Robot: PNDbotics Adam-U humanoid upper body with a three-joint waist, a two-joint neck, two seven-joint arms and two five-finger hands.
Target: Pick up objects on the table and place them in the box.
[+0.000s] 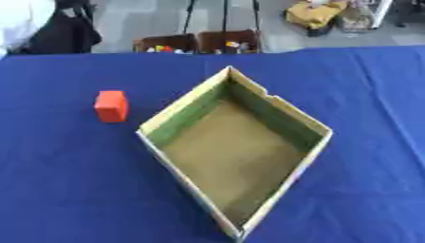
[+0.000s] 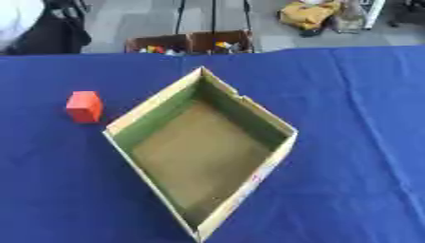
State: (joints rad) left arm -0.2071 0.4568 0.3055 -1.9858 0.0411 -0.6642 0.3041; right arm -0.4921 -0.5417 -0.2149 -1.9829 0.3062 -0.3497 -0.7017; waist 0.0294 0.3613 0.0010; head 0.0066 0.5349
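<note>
A small red-orange block (image 1: 111, 106) stands on the blue tablecloth, left of the box and a short way apart from it. The open cardboard box (image 1: 292, 116) sits in the middle of the table, turned so one corner points at me; its brown floor shows nothing inside. Neither of my hands appears in either view.
The blue-covered table (image 1: 58, 190) fills most of the view. Beyond its far edge stand two brown boxes (image 1: 199, 42) holding small coloured items, a yellow bag (image 1: 315, 14) on the floor, and a dark and white shape (image 1: 41, 28) at the upper left.
</note>
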